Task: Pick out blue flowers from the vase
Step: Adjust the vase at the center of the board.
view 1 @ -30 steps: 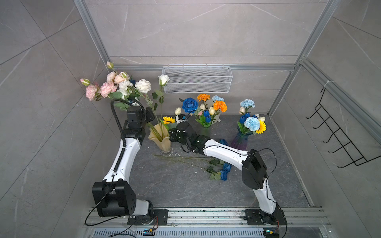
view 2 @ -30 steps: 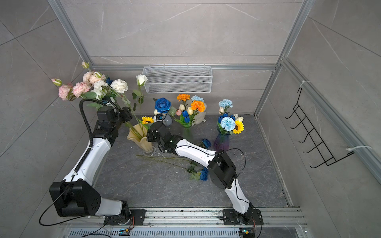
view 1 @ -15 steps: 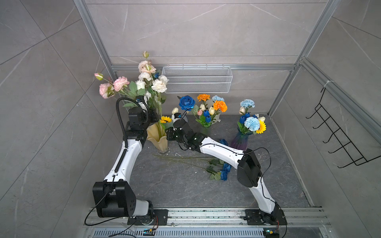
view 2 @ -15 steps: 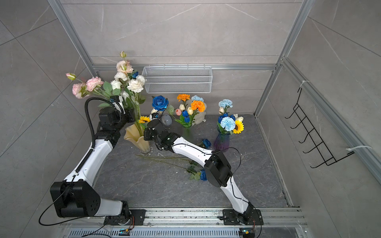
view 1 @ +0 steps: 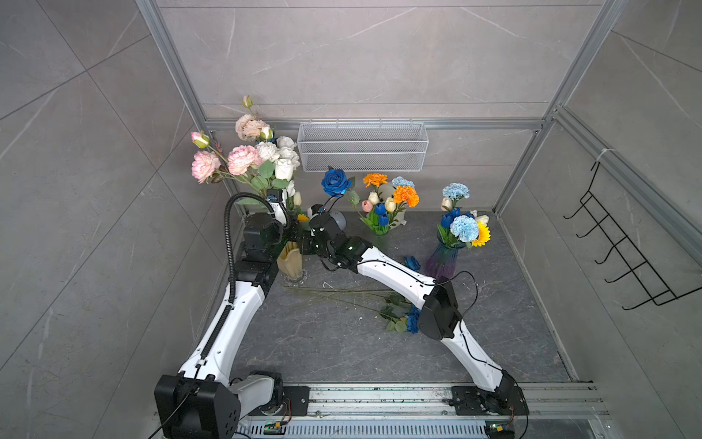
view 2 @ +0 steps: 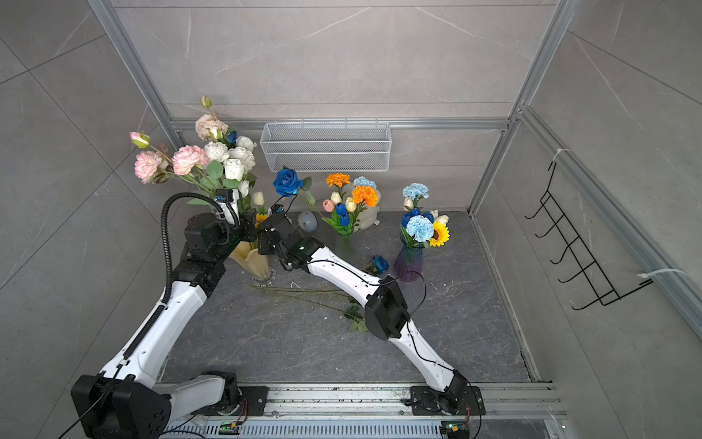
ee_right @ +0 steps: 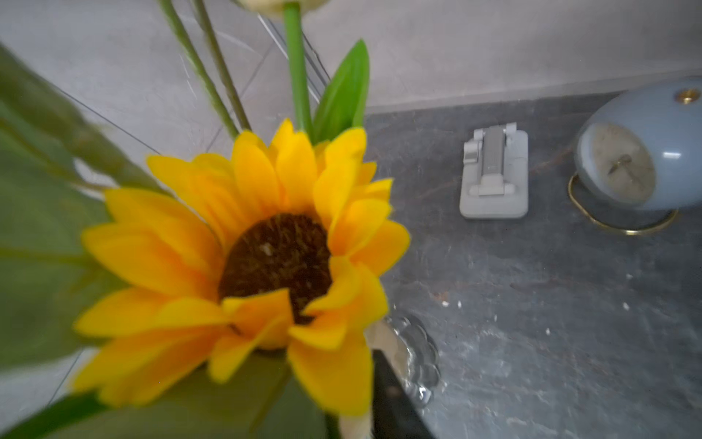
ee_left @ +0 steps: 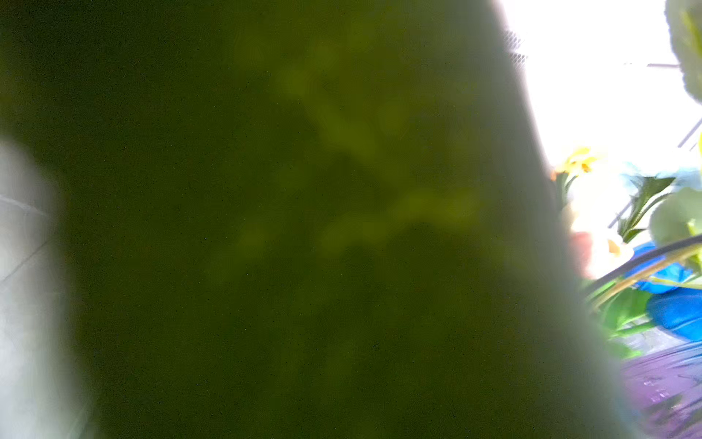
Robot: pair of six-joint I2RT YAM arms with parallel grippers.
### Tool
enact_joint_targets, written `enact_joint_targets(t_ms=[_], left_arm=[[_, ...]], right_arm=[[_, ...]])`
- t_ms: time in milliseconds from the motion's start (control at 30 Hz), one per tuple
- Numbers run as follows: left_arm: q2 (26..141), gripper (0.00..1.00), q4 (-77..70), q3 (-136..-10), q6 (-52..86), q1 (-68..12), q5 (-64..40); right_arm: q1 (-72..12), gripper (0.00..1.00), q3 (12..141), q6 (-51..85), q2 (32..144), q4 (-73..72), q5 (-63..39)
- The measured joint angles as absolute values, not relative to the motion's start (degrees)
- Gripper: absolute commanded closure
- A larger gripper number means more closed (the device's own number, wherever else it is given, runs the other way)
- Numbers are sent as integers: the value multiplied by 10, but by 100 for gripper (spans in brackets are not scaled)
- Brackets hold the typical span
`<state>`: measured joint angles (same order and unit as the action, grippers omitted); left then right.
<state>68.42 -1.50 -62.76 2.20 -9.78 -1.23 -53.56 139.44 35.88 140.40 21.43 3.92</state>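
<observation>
A cream vase (view 1: pixel 289 260) (view 2: pixel 252 260) holds pink and white blooms, a sunflower (ee_right: pixel 273 258) and a small deep blue flower (view 2: pixel 231 137) tucked at the back. A deep blue rose (view 1: pixel 335 181) (view 2: pixel 286 181) stands just right of this bunch; its stem's foot is hidden behind my right wrist. My left gripper (view 1: pixel 290 230) is among the stems above the vase mouth, and a green leaf covers its wrist view. My right gripper (view 1: pixel 307 243) is at the vase's right side by the rim; only one dark finger (ee_right: pixel 391 399) shows. Neither gripper's jaws can be read.
Blue flowers (view 1: pixel 412 319) with long stems lie on the floor beside my right arm, and a blue rose (view 1: pixel 412 263) lies farther back. Behind stand a mixed bunch (view 1: pixel 380 213), a purple glass vase (view 1: pixel 442 258), a clock (ee_right: pixel 638 152) and a wire basket (view 1: pixel 362 148).
The bunch in the cream vase has swung from leaning left to nearly upright. My left wrist moved right over the vase, and my right gripper closed in on it.
</observation>
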Motion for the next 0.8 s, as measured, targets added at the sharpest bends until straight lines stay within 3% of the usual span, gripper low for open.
enact_joint_targets(t_ms=[100, 200, 433, 800], left_arm=[[679, 43, 1, -621, 19, -101, 8], [664, 36, 25, -612, 15, -102, 29], [604, 33, 74, -607, 17, -103, 121], [634, 30, 142, -615, 30, -103, 254]], right_arm=[[-535, 40, 1381, 349, 1398, 214, 49], [-536, 31, 1374, 333, 1390, 223, 53], [-536, 27, 1391, 301, 1390, 243, 44], [-536, 29, 1564, 270, 1414, 283, 43]])
